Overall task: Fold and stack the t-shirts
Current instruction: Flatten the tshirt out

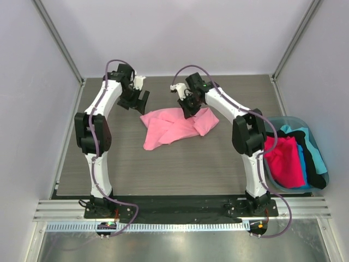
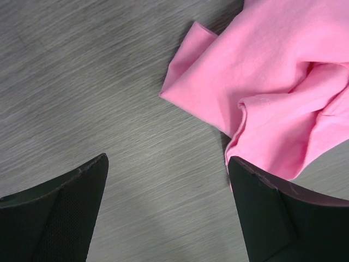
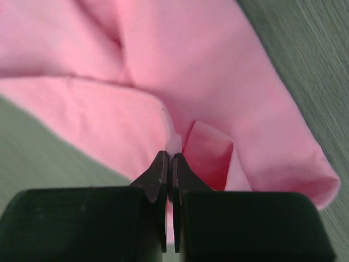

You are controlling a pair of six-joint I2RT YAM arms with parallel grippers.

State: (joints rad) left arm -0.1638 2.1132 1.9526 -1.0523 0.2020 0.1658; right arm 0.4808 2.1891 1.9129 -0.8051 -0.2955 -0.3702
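One edge pinched
Crumpled light pink cloth t-shirt [image 1: 174,128] lies near-left to far-right; right gripper [image 3: 170,158] pinches a folded edge in its middle, left gripper [image 2: 167,158] gapes wide just left of it.

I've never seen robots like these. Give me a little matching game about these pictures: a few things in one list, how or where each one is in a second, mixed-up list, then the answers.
Things
1. left gripper
2. right gripper
3. light pink t-shirt
4. blue tub

States
A. holds a heap of other shirts
B. lies crumpled in the middle of the table
C. open, gripping nothing
D. pinched shut on pink cloth

Pairs: 1-C, 2-D, 3-B, 4-A.
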